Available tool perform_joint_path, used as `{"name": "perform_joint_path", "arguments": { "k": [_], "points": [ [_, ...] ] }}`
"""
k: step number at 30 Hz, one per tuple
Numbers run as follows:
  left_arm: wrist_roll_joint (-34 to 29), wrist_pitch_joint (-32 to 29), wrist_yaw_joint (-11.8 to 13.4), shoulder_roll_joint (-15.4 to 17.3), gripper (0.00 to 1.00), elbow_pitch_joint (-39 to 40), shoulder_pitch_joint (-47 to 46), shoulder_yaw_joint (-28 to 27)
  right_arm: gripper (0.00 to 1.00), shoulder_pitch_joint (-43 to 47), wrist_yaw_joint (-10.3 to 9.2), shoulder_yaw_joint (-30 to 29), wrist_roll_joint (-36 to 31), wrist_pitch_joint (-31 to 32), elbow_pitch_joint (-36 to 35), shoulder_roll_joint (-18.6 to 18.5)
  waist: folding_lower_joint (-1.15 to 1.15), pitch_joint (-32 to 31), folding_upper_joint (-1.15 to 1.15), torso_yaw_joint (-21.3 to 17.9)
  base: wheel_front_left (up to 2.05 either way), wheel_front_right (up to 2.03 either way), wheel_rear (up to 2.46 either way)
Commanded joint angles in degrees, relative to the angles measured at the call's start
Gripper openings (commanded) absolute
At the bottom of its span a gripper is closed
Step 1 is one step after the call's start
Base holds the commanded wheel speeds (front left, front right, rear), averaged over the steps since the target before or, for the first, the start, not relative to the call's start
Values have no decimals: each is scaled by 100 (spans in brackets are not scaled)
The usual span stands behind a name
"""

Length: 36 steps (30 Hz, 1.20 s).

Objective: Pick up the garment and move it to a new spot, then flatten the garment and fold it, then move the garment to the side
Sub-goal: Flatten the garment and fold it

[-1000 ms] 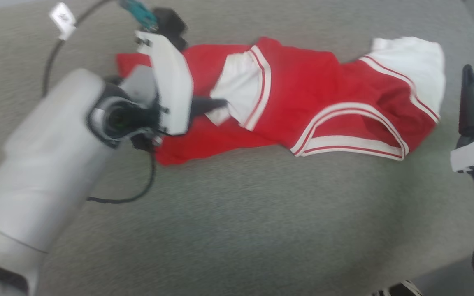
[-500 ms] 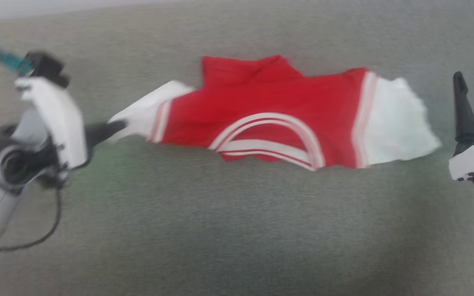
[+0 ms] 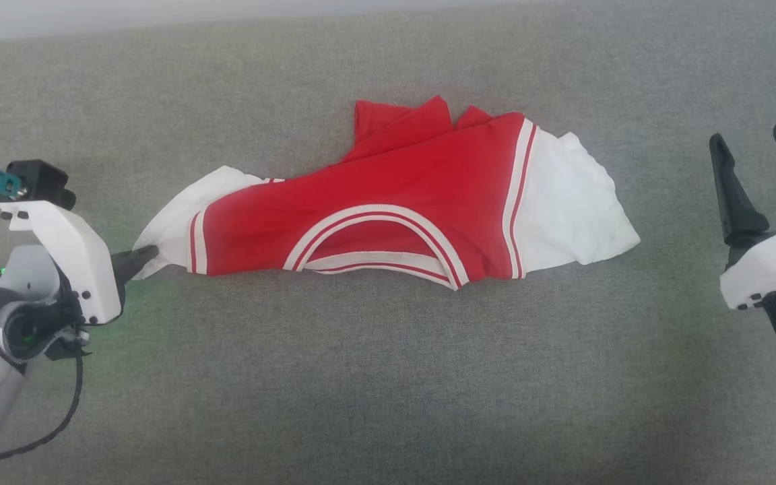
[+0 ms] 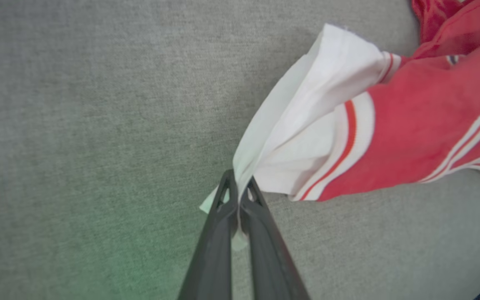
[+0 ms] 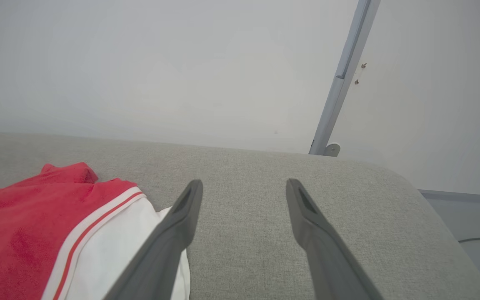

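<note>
The red garment (image 3: 388,202) with white sleeves and white double-stripe trim lies stretched left to right on the grey cushion (image 3: 388,377). My left gripper (image 3: 149,254) is shut on the tip of its white left sleeve (image 4: 290,137), the two dark fingers pinching the cloth (image 4: 238,189). The collar opening faces the near edge. The other white sleeve (image 3: 573,209) lies loose at the right. My right gripper (image 3: 752,141) stands open beside that sleeve, off the fabric, with nothing between its fingers (image 5: 244,196). The garment's right part (image 5: 36,225) lies left of them.
The grey cushion's far edge meets a pale wall (image 5: 181,62). A grey metal post (image 5: 344,75) rises behind the cushion's rounded right corner. A black cable (image 3: 58,417) hangs from my left wrist. Bare cushion spreads below the garment.
My left gripper pulled the white sleeve out leftward, unrolling the bunched garment into a flatter stretched shape. The head camera has also shifted. The right gripper stays open.
</note>
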<state>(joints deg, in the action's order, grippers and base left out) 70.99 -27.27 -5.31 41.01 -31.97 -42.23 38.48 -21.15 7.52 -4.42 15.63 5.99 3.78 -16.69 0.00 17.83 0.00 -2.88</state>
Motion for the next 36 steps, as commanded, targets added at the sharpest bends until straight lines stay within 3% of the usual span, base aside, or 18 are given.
{"name": "perform_joint_path", "arguments": {
  "k": [1, 2, 3, 4, 11, 17, 20, 23, 28, 29, 32, 36],
  "points": [
    [-49, 81, -32, -7, 22, -73, 91, 1, 100, 83, -6, 11, 24, 34, -41, -33, 0, -26, 0, -1, 0, 0, 0],
    [-110, 194, -52, -32, 39, -125, 114, 24, 100, 105, -6, 22, 33, 84, -56, -76, 0, -54, 0, 2, 0, 0, 0],
    [-174, 341, -81, -57, 80, -169, 132, 36, 100, 118, -6, 44, 41, 127, -78, -104, 0, -83, 0, 5, 0, 0, 0],
    [-186, 487, -107, -106, 100, -216, 162, 26, 100, 135, -6, 78, 49, 174, -101, -137, 0, -116, 0, 13, 0, 0, 0],
    [-378, 1762, -206, -193, 100, -256, 461, -56, 100, 366, -6, 525, 192, 619, -319, -568, 0, -341, 0, 186, 0, 0, 0],
    [-879, 3342, -185, -352, 100, 36, 919, -81, 100, 673, -6, 1480, 718, 1446, -580, -1449, 0, -391, 0, 490, 0, 0, 0],
    [-1089, 4004, 15, -558, 100, 166, 1204, -133, 100, 714, -6, 2009, 1172, 1944, -750, -2007, 0, -344, 0, 675, 0, 0, 0],
    [-1373, 4229, 255, -823, 100, 377, 1477, -352, 100, 609, -6, 2454, 1595, 2380, -940, -2523, 0, -264, 0, 873, 0, 0, 0],
    [-2385, 4248, 573, -1479, 100, 1290, 2186, -1568, 100, 237, -7, 3005, 2080, 2810, -1104, -3196, 0, -71, 0, 1204, 0, 0, 0],
    [-2385, 4248, 573, -1479, 100, 1290, 2186, -1568, 100, 237, -7, 3005, 2080, 2810, -1104, -3196, 0, -71, 0, 1204, 0, 0, 0],
    [-3147, 4251, 605, -1922, 100, 1818, 2592, -2274, 100, -52, -6, 3327, 2213, 2917, -1094, -3481, 0, 57, 0, 1393, 0, 0, 0],
    [-4035, 4253, 367, -2491, 100, 2241, 3034, -2942, 100, -397, -6, 3748, 2400, 3037, -929, -3750, 0, 237, 0, 1597, 0, 0, 0]
  ]
}}
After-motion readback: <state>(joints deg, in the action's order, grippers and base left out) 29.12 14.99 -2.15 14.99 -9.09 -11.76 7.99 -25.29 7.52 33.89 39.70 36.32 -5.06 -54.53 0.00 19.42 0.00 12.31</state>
